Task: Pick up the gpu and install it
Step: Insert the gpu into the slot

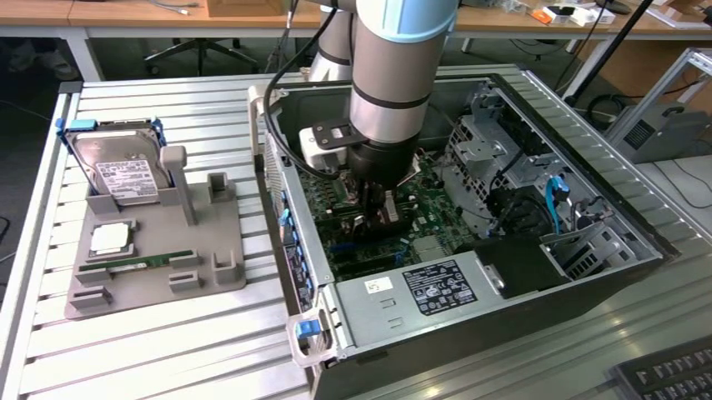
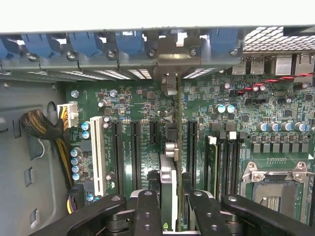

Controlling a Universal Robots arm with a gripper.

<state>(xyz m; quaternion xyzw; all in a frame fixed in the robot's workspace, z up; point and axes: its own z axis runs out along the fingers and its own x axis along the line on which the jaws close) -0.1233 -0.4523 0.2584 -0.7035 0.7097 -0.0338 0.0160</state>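
Note:
The gpu (image 2: 167,173) appears edge-on in the wrist view, a thin card standing upright over the green motherboard (image 2: 138,103). Its silver bracket end (image 2: 169,81) points at the rear slot covers. My gripper (image 2: 171,199) is shut on it, with a black finger on each side of the card. The card lines up with the gap between the long black expansion slots (image 2: 135,147); whether it touches a slot I cannot tell. In the exterior view my gripper (image 1: 376,202) reaches down into the open PC case (image 1: 468,325), and the dark gpu (image 1: 389,223) sits low over the board.
A grey fixture (image 1: 156,250) at the exterior view's left holds a hard drive with blue handles (image 1: 125,171), a CPU (image 1: 112,237) and a RAM stick (image 1: 139,265). Inside the case are the power supply (image 1: 434,287), a drive cage (image 1: 501,142), a braided cable bundle (image 2: 39,125) and the CPU socket (image 2: 275,184).

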